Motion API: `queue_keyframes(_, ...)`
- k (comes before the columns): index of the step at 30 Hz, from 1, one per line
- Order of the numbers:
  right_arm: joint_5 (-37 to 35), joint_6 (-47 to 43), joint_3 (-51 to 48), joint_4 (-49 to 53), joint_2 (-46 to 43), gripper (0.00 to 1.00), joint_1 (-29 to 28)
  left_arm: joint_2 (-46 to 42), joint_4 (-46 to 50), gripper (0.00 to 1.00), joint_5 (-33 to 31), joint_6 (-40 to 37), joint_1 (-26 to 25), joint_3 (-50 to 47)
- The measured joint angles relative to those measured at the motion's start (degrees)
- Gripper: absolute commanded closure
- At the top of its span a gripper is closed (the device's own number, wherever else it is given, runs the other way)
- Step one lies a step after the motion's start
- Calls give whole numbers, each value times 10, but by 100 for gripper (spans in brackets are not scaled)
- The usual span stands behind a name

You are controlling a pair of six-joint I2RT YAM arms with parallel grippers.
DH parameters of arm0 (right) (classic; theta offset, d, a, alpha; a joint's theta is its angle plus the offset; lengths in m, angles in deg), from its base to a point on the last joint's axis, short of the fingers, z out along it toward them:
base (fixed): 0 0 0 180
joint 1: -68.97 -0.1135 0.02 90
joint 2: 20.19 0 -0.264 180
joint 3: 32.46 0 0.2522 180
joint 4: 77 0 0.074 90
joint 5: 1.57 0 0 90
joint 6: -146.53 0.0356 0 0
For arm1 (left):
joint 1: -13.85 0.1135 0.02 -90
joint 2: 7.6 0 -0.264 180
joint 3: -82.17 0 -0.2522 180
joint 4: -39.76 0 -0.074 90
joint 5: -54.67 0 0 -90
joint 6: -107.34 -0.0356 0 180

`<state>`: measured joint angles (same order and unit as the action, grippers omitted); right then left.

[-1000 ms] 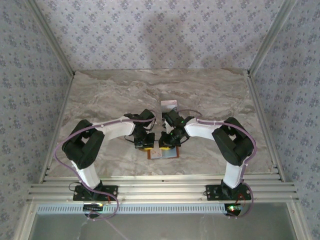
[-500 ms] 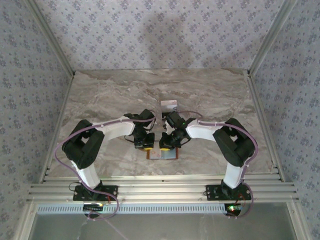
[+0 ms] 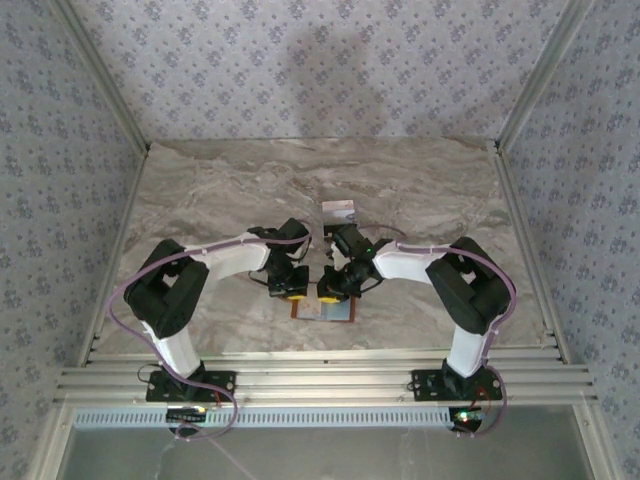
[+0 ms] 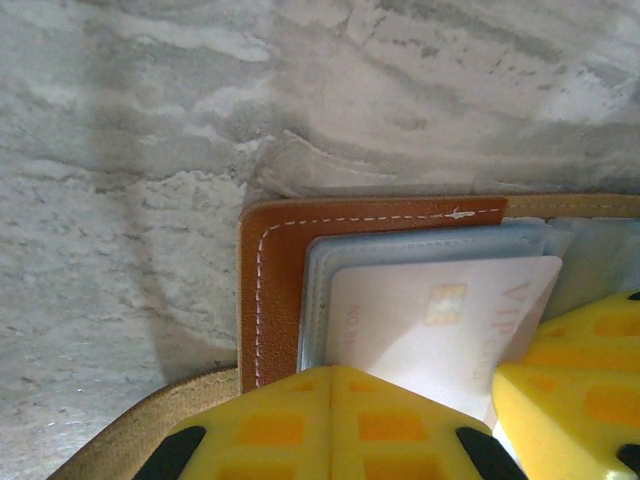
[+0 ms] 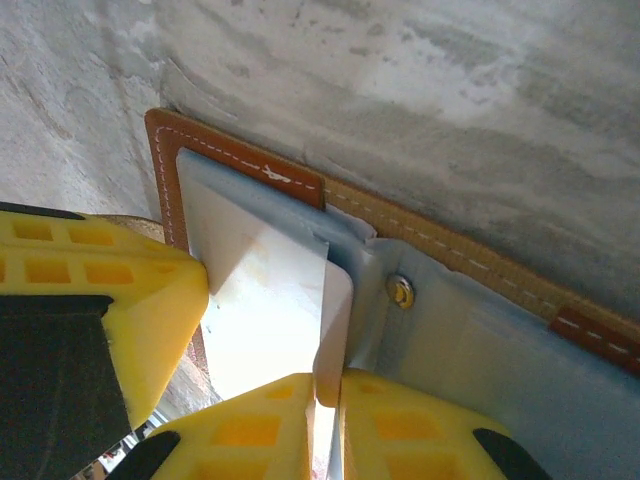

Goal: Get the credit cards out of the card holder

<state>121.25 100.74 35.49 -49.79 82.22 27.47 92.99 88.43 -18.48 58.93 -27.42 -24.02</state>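
Your right gripper (image 5: 328,388) is part open around the pale VIP card's edge; left gripper (image 4: 335,390), closed, presses the card holder (image 4: 272,300) down. That card looks stiff and slick; take hold at the edge.

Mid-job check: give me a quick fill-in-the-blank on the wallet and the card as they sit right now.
1. The pale credit card carries the printed letters ___.
2. The right gripper is part open at that card's edge, and its fingers are ___ in colour.
3. The card holder lies ___ on the table, grey-blue inside facing up.
4. The stitching along its brown border is ___.

Missing words: VIP; yellow; open; white.
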Motion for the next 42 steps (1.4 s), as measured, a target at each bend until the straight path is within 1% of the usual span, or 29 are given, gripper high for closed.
queue_keyframes(4,5,5,-5,-9,0,86,2,0,0,92,0,0,0,0)
queue_keyframes(8,9,10,-8,-14,0,91,4,0,1,92,-1,0,0,0)
queue_keyframes(14,11,10,-13,-15,-5,94,9,0,2,92,-2,0,0,0)
queue_keyframes(20,11,-1,-15,-9,-20,95,20,0,-1,92,-2,-2,0,0)
queue_keyframes(31,0,-22,-19,34,-43,95,42,0,0,92,-6,-2,0,0)
queue_keyframes(33,-1,-22,-21,35,-45,93,43,0,0,92,-6,-2,0,0)
queue_keyframes(37,7,-16,-31,16,-49,85,43,0,0,92,-6,-2,0,0)
queue_keyframes(42,25,3,-40,-22,-49,83,40,0,0,92,-6,-2,0,0)
